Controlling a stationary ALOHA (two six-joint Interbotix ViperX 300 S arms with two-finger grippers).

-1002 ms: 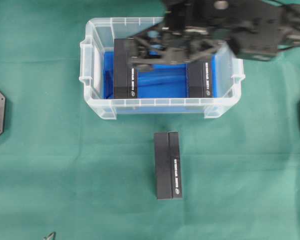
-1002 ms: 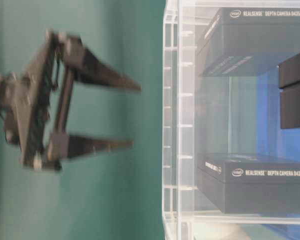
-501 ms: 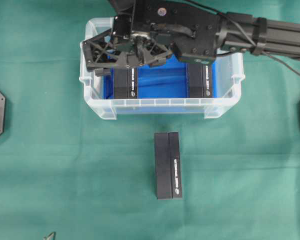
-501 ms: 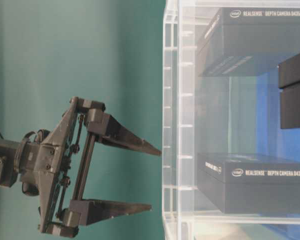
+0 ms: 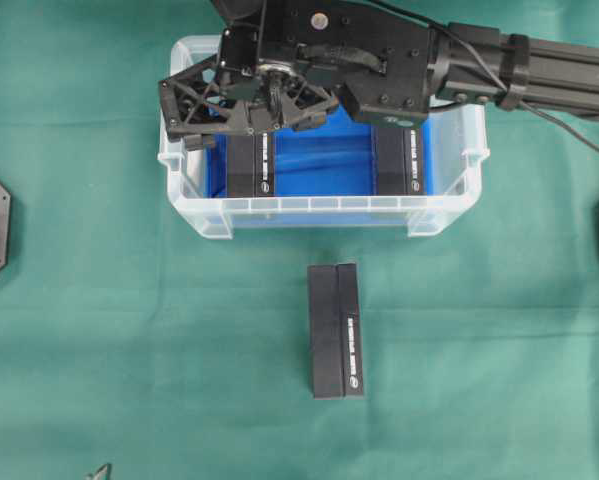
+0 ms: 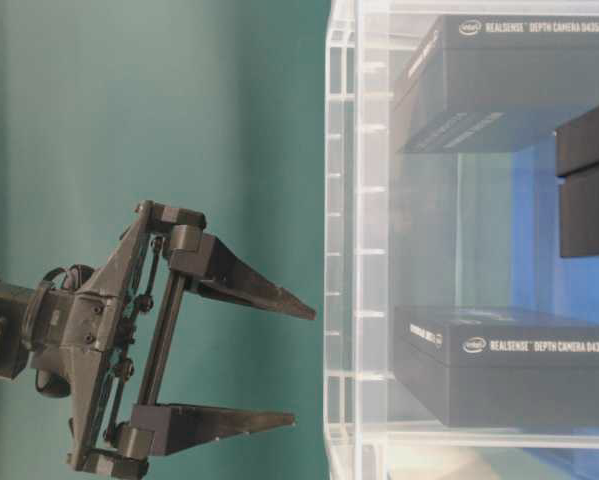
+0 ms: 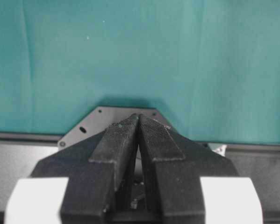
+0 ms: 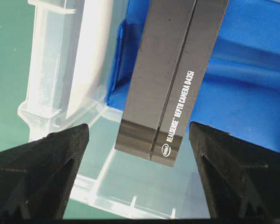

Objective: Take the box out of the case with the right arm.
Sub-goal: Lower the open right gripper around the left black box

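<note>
Right tool lower, box beneath.

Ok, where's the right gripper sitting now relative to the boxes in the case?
In the overhead view the right gripper hangs open over the left end of the case, above the left box; the wrist view shows that box between its fingers.

A green-clothed table is carrying the clear case, which is sitting directly beneath the right end effector, and a black box lying just in front of it.
</note>
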